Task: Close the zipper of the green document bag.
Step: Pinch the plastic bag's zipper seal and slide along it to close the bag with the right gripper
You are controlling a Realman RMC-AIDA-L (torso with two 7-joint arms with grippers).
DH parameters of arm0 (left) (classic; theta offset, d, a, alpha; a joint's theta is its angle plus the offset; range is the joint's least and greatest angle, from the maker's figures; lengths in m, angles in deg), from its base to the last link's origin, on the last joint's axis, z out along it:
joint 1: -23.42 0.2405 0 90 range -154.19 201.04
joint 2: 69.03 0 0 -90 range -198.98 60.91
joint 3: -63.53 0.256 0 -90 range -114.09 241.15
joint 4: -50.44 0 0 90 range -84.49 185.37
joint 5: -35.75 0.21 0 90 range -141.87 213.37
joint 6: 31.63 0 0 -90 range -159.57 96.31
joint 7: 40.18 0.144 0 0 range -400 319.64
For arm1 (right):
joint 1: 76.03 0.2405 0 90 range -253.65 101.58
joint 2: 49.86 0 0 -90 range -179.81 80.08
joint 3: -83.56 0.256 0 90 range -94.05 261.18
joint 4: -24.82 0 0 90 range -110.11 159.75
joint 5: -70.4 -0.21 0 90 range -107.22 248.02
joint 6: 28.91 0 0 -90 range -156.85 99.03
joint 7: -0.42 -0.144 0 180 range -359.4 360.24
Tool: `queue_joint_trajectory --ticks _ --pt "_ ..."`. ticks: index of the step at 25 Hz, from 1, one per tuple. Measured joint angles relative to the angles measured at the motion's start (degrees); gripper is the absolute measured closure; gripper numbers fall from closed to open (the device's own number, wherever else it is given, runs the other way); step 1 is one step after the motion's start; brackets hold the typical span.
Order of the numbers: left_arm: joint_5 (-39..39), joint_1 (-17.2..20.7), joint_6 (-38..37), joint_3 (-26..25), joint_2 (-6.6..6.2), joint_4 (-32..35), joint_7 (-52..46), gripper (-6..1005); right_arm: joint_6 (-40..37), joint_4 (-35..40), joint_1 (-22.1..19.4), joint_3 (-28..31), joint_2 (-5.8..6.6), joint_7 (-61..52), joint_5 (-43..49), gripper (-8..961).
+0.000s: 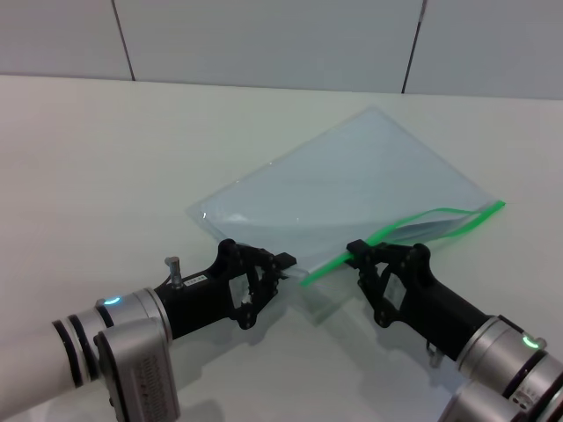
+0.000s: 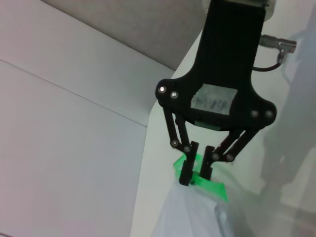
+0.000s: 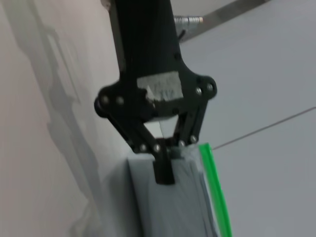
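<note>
the large flat pouch of translucent pale bluish plastic, the green document bag (image 1: 352,189), is lying diagonally across the middle and right of the head view on the white table (image 1: 106,158). its thin bright green zipper strip (image 1: 413,224) is running from lower centre up to the right edge, gaping toward the right end, so the closing is looking unfinished. the left gripper (image 1: 283,262) is sitting at lower centre, its black fingers (image 2: 186,168) nearly together and pinching the bag's clear corner just off the green strip's end. the right gripper (image 1: 356,252) is sitting just right of it on the strip, its fingers (image 3: 163,170) drawn close together over the bag's edge; whether it is gripping the slider i cannot tell, the slider being hidden. risks, as i am judging them: the thin corner slipping from the left pinch once the right arm is pulling along the strip, dragging the whole bag instead; or the right fingers riding off the strip, leaving the far section open.
</note>
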Motion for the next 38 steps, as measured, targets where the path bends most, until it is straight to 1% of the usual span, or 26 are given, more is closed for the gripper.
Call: queue_joint_trajectory --ticks 6,17,23,38 --pt "0.00 0.17 -0.57 0.36 0.03 0.00 0.00 948 0.06 0.62 -0.16 1.61 0.03 0.31 -0.56 840" --pt "0.30 0.61 -1.94 0.63 0.12 -0.01 -0.03 947 0.06 2.93 0.60 2.12 0.03 2.50 -6.53 828" --pt "1.58 0.74 -2.06 0.71 0.20 0.21 -0.01 947 0.06 4.62 0.87 3.61 0.02 2.54 -8.37 822" --pt "3.34 1.28 -2.30 0.70 0.22 0.88 0.12 948 0.51 10.76 4.37 5.13 0.18 3.23 -18.66 805"
